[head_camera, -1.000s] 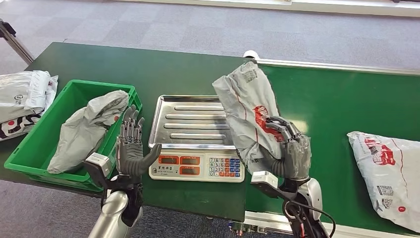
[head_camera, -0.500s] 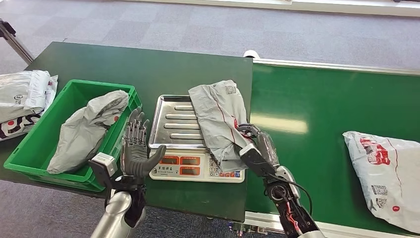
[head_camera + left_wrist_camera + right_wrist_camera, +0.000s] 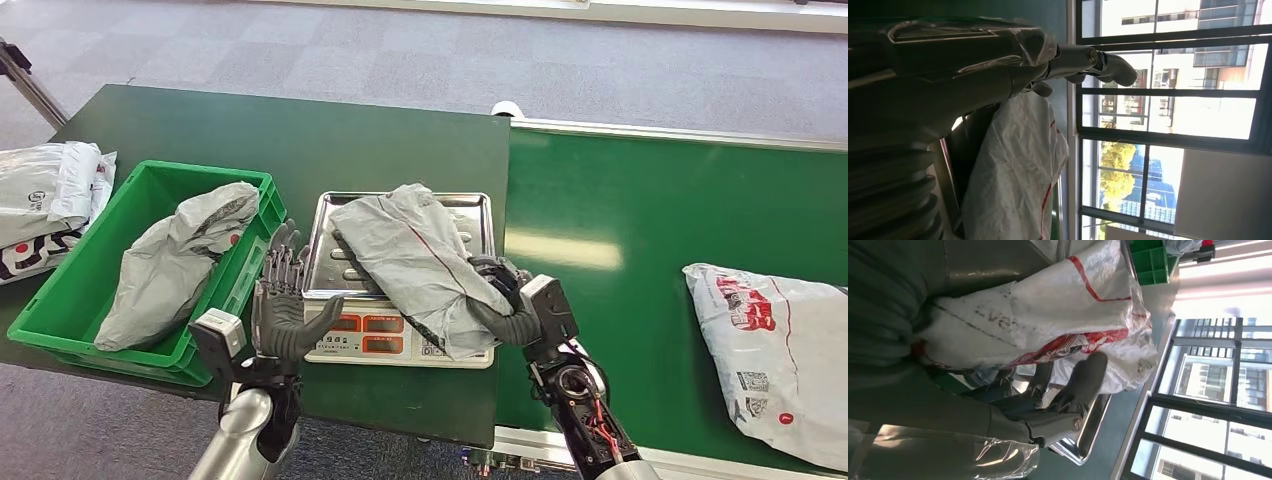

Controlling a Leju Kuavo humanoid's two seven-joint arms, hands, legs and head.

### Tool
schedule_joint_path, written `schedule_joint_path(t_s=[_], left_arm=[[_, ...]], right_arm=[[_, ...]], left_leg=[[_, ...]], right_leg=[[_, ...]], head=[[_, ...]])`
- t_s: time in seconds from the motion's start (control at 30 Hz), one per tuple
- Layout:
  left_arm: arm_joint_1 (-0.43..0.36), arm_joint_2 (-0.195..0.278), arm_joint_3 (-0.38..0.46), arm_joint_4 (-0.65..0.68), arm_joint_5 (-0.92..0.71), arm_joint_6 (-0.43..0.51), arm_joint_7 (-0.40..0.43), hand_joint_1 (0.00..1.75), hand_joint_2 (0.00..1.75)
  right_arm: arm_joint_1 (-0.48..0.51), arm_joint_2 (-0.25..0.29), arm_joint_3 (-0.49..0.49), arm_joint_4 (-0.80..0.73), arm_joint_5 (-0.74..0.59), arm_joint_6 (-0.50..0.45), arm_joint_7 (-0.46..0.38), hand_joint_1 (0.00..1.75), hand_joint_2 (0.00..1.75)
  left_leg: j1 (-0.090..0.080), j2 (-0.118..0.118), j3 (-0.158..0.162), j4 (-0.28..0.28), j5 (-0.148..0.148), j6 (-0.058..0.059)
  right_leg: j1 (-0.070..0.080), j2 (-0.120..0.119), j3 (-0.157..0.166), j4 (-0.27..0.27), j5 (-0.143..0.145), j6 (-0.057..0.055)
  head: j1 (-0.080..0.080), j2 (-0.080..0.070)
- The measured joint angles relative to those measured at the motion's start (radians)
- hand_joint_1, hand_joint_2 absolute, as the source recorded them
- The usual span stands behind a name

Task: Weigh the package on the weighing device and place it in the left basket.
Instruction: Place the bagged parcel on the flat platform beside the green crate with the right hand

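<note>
Package (image 3: 415, 262): grey bag with red print, lying across the scale (image 3: 398, 336) tray, its near end overhanging the keypad and clasped in my right hand (image 3: 508, 305), fingers curled around it. My left hand (image 3: 283, 300): raised upright just beside the scale's left edge, fingers spread, holding nothing. Green basket (image 3: 62, 290): left of the scale, one grey bag (image 3: 175, 262) inside.

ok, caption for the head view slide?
Right hand lays the grey package on the scale tray; left hand waits open beside the green basket.
</note>
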Motion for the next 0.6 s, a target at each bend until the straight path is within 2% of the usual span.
schedule_joint_path(t_s=[0.37,0.6], left_arm=[[0.000,0.010,0.000,0.001,0.005,0.012,-0.001,0.00,1.75],[0.003,0.018,0.001,0.002,0.016,0.026,-0.009,0.00,1.75]], right_arm=[[0.025,-0.007,0.001,-0.041,-0.081,0.014,-0.021,0.00,1.75],[0.063,-0.030,0.004,-0.110,0.005,-0.120,0.001,0.00,1.75]], left_leg=[[0.000,0.000,0.000,0.000,0.000,0.000],[0.000,0.000,0.000,0.000,0.000,0.000]], right_leg=[[0.000,0.000,0.000,0.000,0.000,0.000],[0.000,0.000,0.000,0.000,0.000,0.000]], head=[[0.000,0.000],[0.000,0.000]])
